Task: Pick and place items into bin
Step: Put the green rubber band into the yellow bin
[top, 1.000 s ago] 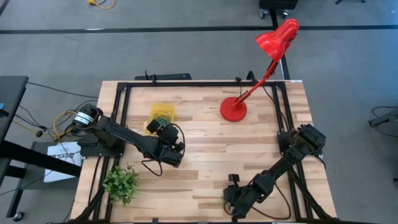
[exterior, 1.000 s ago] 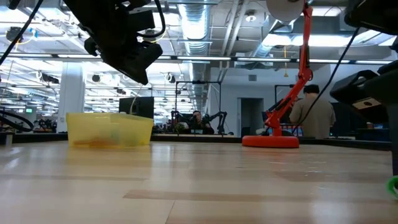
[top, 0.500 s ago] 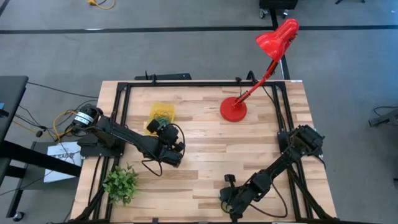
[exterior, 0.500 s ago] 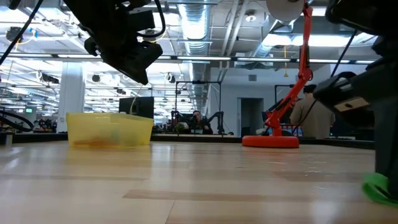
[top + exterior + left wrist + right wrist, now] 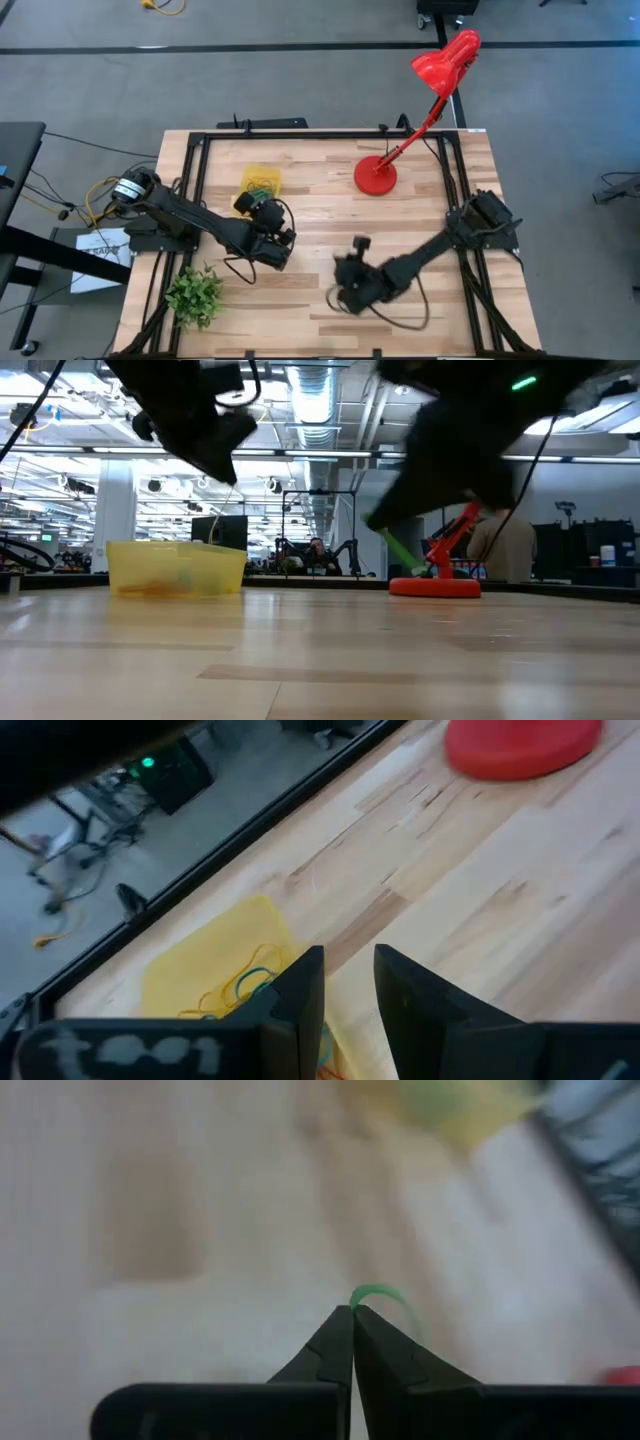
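The bin (image 5: 260, 181) is a small translucent yellow tray on the table's far left part; it also shows in the low view (image 5: 175, 568). Yellow, green and red loops (image 5: 250, 982) lie inside it. My left gripper (image 5: 348, 988) hovers just near of the bin, above the table, with a narrow gap between its fingers and nothing in them. My right gripper (image 5: 342, 290) is over the table's middle near part, blurred, and shut on a green loop (image 5: 378, 1293). In the low view that loop (image 5: 400, 550) hangs well above the wood. My right gripper pinches the green loop between its two fingertips (image 5: 340, 1330); only a short arc of it (image 5: 372, 1292) sticks out past the tips. The loop is lifted clear of the table and hangs slack below the fingers (image 5: 400, 550).
A red lamp stands with its round base (image 5: 375, 176) on the table's far middle, its head leaning out past the far edge. A green leafy plant (image 5: 195, 293) sits at the near left corner. Bare wood lies between the right gripper and the bin.
My right gripper has swept quickly from the near edge toward the table's left and far side and has risen. The green loop has gone with it, from low by the table top to hanging clear above it.
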Robot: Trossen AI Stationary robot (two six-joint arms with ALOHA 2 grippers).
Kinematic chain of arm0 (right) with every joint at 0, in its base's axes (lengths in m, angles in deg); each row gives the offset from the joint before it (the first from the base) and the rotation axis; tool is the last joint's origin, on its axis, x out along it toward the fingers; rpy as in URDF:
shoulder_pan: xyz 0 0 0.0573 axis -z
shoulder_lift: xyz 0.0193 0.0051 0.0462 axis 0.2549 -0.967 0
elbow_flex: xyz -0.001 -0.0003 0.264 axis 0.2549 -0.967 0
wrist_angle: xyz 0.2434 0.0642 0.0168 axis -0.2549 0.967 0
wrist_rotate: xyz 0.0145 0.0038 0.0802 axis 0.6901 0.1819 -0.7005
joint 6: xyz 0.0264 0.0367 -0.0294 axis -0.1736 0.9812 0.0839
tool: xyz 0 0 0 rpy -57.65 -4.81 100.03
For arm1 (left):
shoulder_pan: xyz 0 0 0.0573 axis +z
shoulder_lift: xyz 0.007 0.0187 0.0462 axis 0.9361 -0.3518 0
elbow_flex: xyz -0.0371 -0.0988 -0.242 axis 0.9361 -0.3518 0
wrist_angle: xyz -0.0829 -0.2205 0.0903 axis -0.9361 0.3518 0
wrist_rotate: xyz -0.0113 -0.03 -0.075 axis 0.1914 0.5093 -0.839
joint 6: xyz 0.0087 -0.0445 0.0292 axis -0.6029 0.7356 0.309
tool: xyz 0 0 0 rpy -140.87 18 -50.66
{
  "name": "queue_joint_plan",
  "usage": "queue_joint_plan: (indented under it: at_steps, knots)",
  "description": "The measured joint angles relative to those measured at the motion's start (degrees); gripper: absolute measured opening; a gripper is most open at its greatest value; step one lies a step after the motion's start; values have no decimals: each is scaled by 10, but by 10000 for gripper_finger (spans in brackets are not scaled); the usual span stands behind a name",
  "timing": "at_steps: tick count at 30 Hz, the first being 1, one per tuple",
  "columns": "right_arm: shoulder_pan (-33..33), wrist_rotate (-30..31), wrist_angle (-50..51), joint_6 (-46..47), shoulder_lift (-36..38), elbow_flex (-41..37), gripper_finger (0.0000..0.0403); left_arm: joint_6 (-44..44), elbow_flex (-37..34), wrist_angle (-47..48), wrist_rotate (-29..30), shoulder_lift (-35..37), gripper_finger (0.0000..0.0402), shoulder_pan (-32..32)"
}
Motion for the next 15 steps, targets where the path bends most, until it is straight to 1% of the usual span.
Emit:
queue_joint_plan:
  at_steps: [4, 6, 7, 8, 10, 14, 15]
  knots:
    - [80, 61, -23, -55, -1, 14, 1, 16, 0, -3, 7, 38, 82, -32]
    - [123, 68, -57, -84, 0, 18, 1, 26, 0, -4, 21, 57, 82, -56]
    - [147, 58, -83, -100, 0, 18, 1, 28, 0, -4, 32, 65, 82, -71]
    - [168, 37, -117, -118, 0, 18, 1, 28, 0, -4, 45, 72, 82, -86]
    - [210, -35, -195, -153, 0, 18, 1, 29, 0, -5, 79, 86, 82, -117]
    - [284, -258, -366, -175, -5, 19, 1, 30, 0, -8, 156, 103, 82, -178]
    - [298, -302, -415, -175, -12, 20, 1, 30, 0, -8, 176, 105, 82, -192]
